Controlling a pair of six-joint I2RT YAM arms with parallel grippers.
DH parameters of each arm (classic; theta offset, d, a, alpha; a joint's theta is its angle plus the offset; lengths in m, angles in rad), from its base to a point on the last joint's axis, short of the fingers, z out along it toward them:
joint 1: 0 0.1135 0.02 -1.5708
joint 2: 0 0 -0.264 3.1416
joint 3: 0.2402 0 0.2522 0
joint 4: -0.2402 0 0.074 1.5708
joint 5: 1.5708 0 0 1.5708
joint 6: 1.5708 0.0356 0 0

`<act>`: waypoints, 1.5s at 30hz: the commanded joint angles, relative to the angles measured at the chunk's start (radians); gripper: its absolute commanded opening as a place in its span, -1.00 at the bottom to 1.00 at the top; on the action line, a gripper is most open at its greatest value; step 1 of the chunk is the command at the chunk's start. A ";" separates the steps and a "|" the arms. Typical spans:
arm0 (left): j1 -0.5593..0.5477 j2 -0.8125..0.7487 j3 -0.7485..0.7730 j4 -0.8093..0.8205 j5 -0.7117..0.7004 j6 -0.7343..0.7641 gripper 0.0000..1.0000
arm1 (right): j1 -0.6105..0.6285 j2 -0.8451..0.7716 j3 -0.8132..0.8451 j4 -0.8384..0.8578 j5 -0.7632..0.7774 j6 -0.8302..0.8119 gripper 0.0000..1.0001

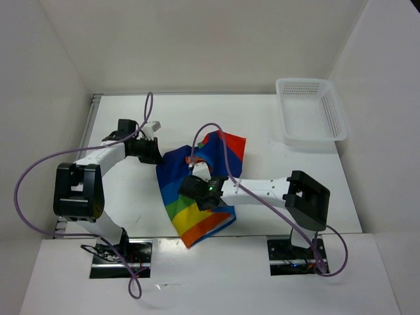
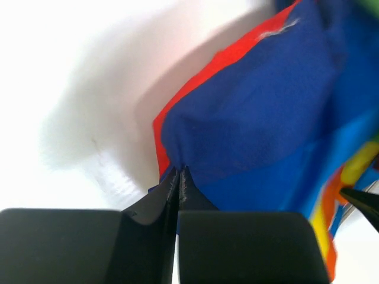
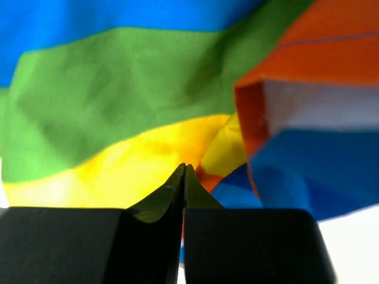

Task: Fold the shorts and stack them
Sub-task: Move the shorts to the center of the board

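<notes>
The rainbow-striped shorts (image 1: 207, 197) lie crumpled in the middle of the white table (image 1: 118, 197), blue part to the left, red and orange ends near and far. My left gripper (image 1: 151, 151) sits at their left edge. In the left wrist view it (image 2: 179, 171) is shut, pinching a pucker of the blue cloth (image 2: 266, 112) beside a red hem. My right gripper (image 1: 195, 190) rests on the middle of the shorts. In the right wrist view it (image 3: 185, 168) is shut, nipping the yellow stripe (image 3: 118, 165), below the green one, with an orange hem at right.
A white mesh basket (image 1: 312, 111) stands at the back right corner of the table. White walls close in the back and both sides. Purple cables (image 1: 220, 141) loop over both arms, one crossing above the shorts.
</notes>
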 commanded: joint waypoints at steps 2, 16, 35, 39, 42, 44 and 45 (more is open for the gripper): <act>0.036 -0.105 0.143 0.019 0.060 0.006 -1.00 | -0.023 -0.118 0.086 -0.035 0.099 0.017 -0.99; 0.045 -0.211 0.295 0.007 0.086 0.006 -1.00 | 0.075 0.133 0.468 -0.010 -0.123 -0.175 0.99; 0.073 -0.230 0.245 -0.068 0.095 0.006 -1.00 | -0.367 -0.043 0.123 -0.027 -0.035 0.057 0.41; 0.073 -0.230 0.188 -0.088 0.104 0.006 -0.96 | -0.307 -0.063 0.189 -0.018 -0.106 0.057 0.63; 0.053 -0.240 0.144 -0.097 0.115 0.006 -1.00 | -0.216 -0.073 0.212 0.010 -0.144 0.069 0.84; 0.030 -0.251 0.134 -0.097 0.106 0.006 -1.00 | -0.160 -0.073 0.228 0.019 -0.154 0.069 0.91; 0.030 -0.251 0.122 -0.085 0.106 0.006 -1.00 | -0.108 -0.058 0.241 0.019 -0.154 0.069 0.94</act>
